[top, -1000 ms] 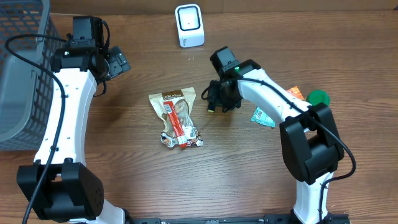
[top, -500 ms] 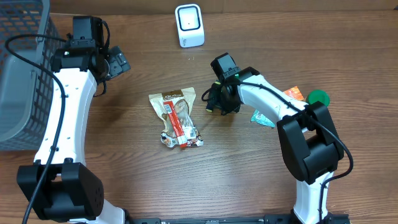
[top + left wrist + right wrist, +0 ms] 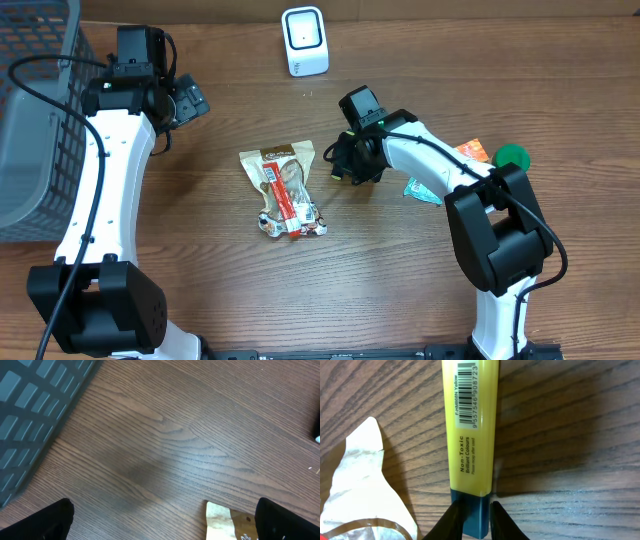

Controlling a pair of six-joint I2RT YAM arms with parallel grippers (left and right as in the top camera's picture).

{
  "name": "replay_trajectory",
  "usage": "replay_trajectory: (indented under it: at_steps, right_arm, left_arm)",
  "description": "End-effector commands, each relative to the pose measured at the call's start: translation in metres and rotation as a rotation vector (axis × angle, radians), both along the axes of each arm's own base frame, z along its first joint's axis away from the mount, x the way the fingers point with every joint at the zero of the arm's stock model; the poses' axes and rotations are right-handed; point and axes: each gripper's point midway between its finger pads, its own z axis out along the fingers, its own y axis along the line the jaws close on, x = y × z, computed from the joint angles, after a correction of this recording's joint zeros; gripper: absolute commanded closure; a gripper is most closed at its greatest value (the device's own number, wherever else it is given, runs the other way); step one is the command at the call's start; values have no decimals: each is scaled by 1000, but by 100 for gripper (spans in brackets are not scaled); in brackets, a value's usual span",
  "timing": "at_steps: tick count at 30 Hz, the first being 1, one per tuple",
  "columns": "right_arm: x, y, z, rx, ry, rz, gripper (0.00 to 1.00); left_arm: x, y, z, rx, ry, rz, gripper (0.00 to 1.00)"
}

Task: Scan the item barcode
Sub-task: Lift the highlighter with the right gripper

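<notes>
one yellow highlighter (image 3: 470, 425) lies flat on the wooden surface (image 3: 400, 280), barcode label facing up, just right of the one snack packet (image 3: 285, 190) and below the one white scanner (image 3: 304, 40), which stands well apart at the far edge. the right hand (image 3: 476, 521) is narrow, with a finger (image 3: 455, 519) against each side of the highlighter's dark cap, which still rests on the wood. against a second ago, this hand sits a little lower; the snack packet, the scanner and the left arm have not moved. the left hand (image 3: 167, 520) hangs wide and holds nothing, above bare wood between the snack packet's top corner and the one grey basket (image 3: 30, 120). to the right lie one green disc (image 3: 512, 156), one orange packet (image 3: 474, 150) and one teal packet (image 3: 420, 188), close together.
</notes>
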Motion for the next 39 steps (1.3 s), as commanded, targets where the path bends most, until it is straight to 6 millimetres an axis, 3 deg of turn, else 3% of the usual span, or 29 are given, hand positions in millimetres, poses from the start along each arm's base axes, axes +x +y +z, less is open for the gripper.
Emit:
replay_trajectory:
  at_steps: [1,17,20,39]
  right_arm:
    - [-13,-5,-14,-62,25,-8,82]
    - [-15,-6,-15,-65,34,-27,81]
    - [-16,-4,-15,-65,33,-21,74]
    - [-14,-7,-16,-119,1,-11,80]
  left_arm:
    - [0,2,6,12,-11,-14,0]
    - [0,2,6,12,-11,-14,0]
    - [0,2,6,12,-11,-14,0]
    - [0,2,6,12,-11,-14,0]
